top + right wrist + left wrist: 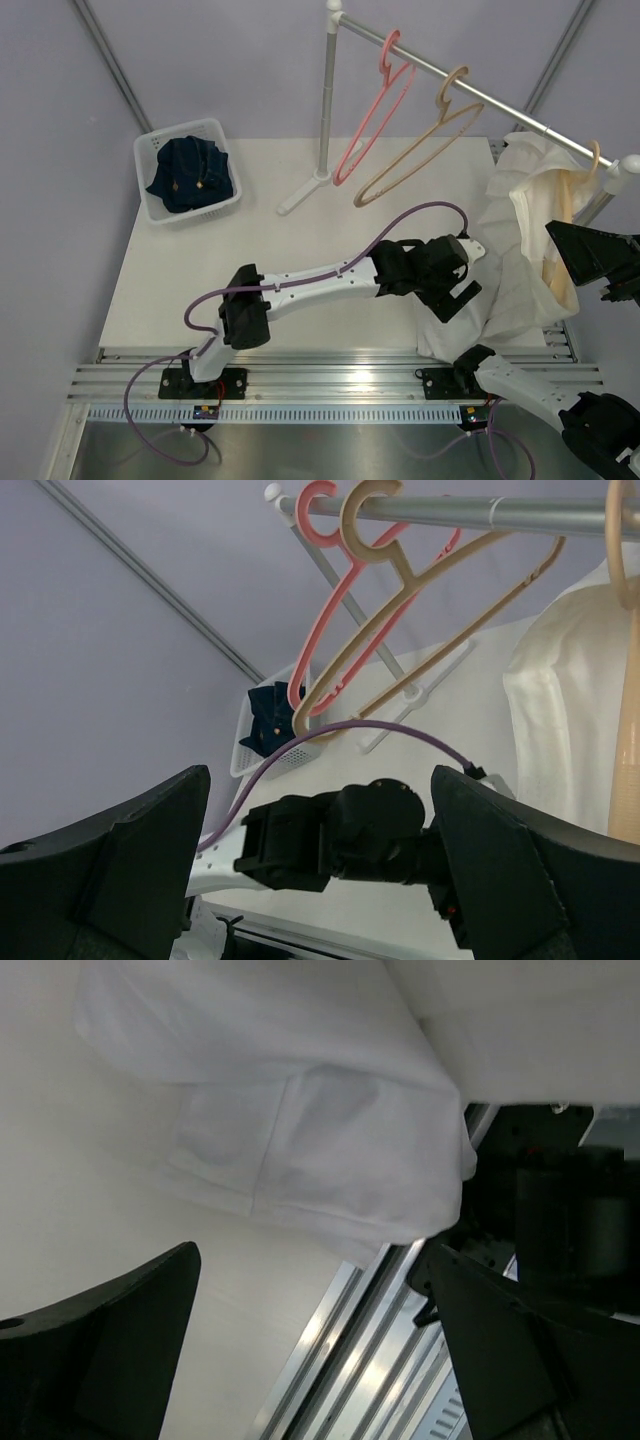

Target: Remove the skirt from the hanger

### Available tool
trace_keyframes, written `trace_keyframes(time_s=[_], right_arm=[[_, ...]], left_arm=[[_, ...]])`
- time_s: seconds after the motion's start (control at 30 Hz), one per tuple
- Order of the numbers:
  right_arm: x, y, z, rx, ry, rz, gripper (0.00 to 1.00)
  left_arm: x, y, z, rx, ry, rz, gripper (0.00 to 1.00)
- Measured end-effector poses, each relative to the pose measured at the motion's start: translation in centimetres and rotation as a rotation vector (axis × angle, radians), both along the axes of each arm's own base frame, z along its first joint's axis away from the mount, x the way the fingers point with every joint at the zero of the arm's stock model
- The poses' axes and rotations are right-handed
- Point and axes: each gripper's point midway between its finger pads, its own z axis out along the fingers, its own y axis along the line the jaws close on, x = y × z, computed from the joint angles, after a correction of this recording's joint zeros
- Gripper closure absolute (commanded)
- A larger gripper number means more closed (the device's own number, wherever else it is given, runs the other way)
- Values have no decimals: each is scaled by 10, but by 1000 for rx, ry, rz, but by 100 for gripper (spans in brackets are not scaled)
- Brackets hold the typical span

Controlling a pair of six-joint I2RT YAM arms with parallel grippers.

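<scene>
The white skirt hangs from a beige hanger at the right end of the rail, and its lower part lies spread on the table. My left gripper stands open above the left part of that spread cloth, with nothing between its fingers. In the left wrist view the skirt fills the top, just beyond the open left gripper. My right gripper hovers open beside the hanging skirt at the right edge. In the right wrist view the skirt and its hanger are at the right, clear of the open right gripper.
A pink hanger and a bare beige hanger hang on the rail, whose pole stands mid-table. A white basket with a dark blue garment sits at the back left. Metal rails run along the near edge.
</scene>
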Motion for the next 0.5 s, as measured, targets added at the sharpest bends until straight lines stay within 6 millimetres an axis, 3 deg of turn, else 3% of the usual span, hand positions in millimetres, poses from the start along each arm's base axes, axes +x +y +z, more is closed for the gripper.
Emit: trace_keyframes(time_s=[0.27,0.5], right_arm=[[-3,0,-2,39,12,4,1],[0,2,-2,37,19,5,1]], left_arm=[[48,-24,-19,-107,195,201,1],[46,-51,-63,-141,390,312,1]])
